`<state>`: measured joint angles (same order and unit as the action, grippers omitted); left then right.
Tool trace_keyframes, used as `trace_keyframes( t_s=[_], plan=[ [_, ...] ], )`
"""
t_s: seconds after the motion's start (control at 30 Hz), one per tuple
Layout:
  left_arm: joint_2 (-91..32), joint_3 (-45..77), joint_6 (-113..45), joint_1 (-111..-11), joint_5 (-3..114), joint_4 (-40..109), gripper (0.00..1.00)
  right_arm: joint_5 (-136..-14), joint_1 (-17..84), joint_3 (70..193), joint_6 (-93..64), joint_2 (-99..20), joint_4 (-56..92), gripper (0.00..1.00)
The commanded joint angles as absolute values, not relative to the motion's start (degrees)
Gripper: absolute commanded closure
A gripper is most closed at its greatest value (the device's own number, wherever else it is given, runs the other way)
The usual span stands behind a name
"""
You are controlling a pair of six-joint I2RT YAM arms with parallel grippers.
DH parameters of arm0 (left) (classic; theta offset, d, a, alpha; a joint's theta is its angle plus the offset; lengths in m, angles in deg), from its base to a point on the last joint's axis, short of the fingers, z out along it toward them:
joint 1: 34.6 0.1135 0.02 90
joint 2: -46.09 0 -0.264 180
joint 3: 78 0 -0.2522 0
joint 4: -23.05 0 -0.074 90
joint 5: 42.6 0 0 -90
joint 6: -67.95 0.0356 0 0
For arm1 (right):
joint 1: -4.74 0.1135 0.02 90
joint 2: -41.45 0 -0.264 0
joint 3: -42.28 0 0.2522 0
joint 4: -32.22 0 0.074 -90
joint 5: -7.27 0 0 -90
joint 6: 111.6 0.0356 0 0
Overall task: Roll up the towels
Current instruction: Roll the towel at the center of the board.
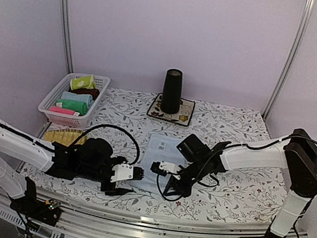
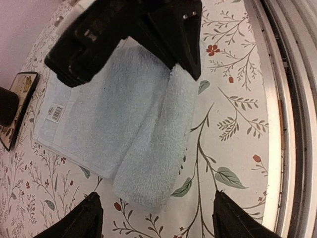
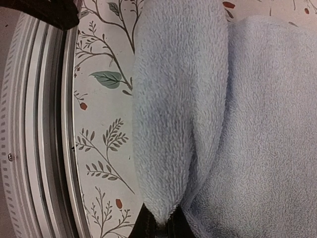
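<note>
Light blue towel (image 1: 170, 142) (image 2: 114, 114) (image 3: 267, 124), spread flat on the leaf-printed tablecloth (image 1: 231, 191) at the middle front of the table, between the two arms; its near edge is turned up into a short, thick roll (image 2: 158, 148) (image 3: 178, 99) lying along the side closest to the metal rail (image 2: 292, 124) (image 3: 39, 124), the rest of the cloth unrolled behind it; a white barcode label (image 2: 56, 113) sits on the flat part near the far corner; right gripper (image 1: 157, 167) (image 2: 173, 34) (image 3: 159, 225), jaws closed, pinching one end of the roll between its dark fingertips; left gripper (image 1: 135, 174) (image 2: 161, 218), jaws spread wide and holding nothing, poised just beside the opposite end of the roll, its two black fingertips (image 2: 91, 215) standing apart from the cloth; yellow-green towel (image 1: 84, 82), with a pale pattern, folded on top of other folded cloths in a white plastic basket (image 1: 51, 108) at the far left of the table, well apart from both grippers; woven straw tray (image 1: 62, 136), just in front of the basket and partly hidden by the left arm; tall black cone-shaped cup (image 1: 172, 91), upright on a square flowered mat (image 1: 185, 118) with a dark border, at the rear centre beyond the blue towel
</note>
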<state>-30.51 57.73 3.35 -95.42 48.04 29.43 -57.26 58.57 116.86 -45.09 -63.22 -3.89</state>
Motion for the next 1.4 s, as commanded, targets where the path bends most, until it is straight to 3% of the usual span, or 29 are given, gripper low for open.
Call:
trace_keyframes(
  t_s=[0.0,0.4,0.83,1.07,1.37],
  plan=[
    [-32.73,57.94,6.05,-97.84,46.04,28.0,0.23,-45.71,56.12,119.99,-43.02,-66.75,-8.97,0.97],
    [-42.31,54.07,11.76,-98.76,42.86,26.8,0.24,-40.94,53.78,124.2,-42.95,-70.87,-13.48,0.97],
    [-44.13,54.54,17.01,-99.44,42.5,17.99,0.28,-40.48,53.05,124.86,-43.06,-72.11,-14.15,0.96],
    [-50.21,48.0,15.13,-98.43,47.34,25.65,0.48,-40.1,52.92,124.86,-43.22,-72.03,-14.24,0.96],
    [-52.85,43.0,13.77,-96.04,51.61,32.38,0.85,-40.73,52.3,124.84,-43.31,-71.13,-13.95,0.94]
  ],
)
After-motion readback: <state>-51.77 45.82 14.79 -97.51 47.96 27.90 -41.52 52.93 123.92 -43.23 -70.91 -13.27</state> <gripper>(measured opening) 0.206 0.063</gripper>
